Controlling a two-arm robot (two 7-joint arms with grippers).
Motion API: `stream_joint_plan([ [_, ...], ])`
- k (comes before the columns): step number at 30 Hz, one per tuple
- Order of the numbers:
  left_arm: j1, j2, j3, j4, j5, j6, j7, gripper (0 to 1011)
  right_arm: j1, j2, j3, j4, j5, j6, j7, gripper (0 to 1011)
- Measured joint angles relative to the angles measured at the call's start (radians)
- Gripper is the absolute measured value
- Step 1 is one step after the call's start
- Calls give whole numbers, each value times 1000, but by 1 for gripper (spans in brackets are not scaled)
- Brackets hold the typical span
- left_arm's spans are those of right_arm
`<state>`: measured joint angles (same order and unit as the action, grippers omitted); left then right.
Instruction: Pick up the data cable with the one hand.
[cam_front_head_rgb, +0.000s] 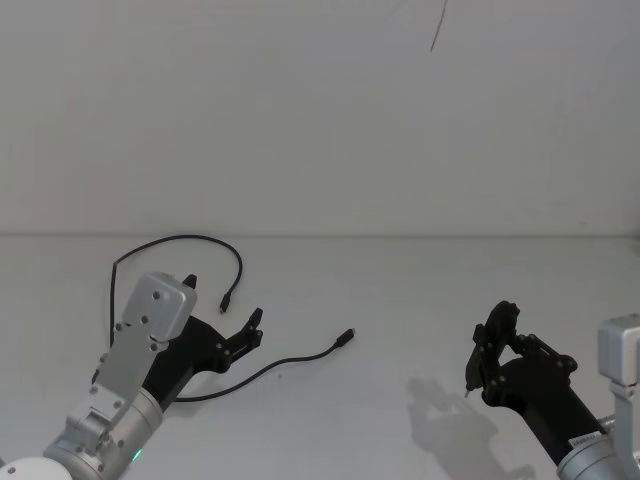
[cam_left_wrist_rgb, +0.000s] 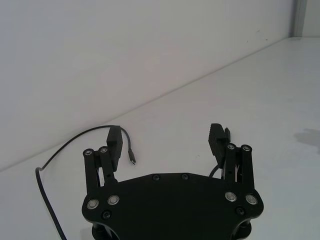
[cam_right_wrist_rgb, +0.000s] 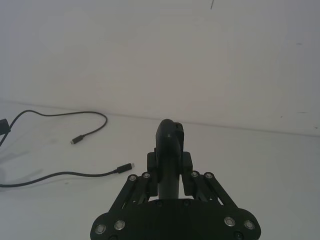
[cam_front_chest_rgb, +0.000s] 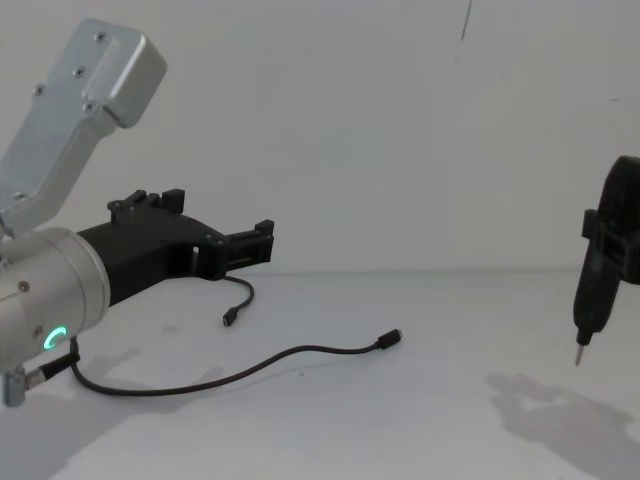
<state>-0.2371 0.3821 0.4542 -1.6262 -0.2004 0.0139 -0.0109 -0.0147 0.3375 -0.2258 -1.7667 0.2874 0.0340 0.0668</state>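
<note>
- My left gripper (cam_front_head_rgb: 222, 302) hangs above the white table (cam_front_head_rgb: 400, 300), fingers spread wide with nothing between them.
- The data cable (cam_front_head_rgb: 290, 357) lies flat on the table on my left side. It passes under that gripper, and in the chest view no finger touches it.
- One plug (cam_front_head_rgb: 226, 299) ends the loop that curls round the far side of the gripper. The other plug (cam_front_head_rgb: 348, 335) points toward the table's middle.
- My right gripper (cam_right_wrist_rgb: 170, 162) sits well apart on the right, clenched on a dark pen-like tool (cam_right_wrist_rgb: 169, 135). The tool's tip points down, clear of the table.
</note>
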Motion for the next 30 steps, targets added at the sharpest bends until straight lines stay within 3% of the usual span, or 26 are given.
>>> stream_joint_plan([
  [30, 0, 0, 0, 0, 0, 0, 0, 1001, 0, 0, 0, 0, 0, 0, 0, 263],
])
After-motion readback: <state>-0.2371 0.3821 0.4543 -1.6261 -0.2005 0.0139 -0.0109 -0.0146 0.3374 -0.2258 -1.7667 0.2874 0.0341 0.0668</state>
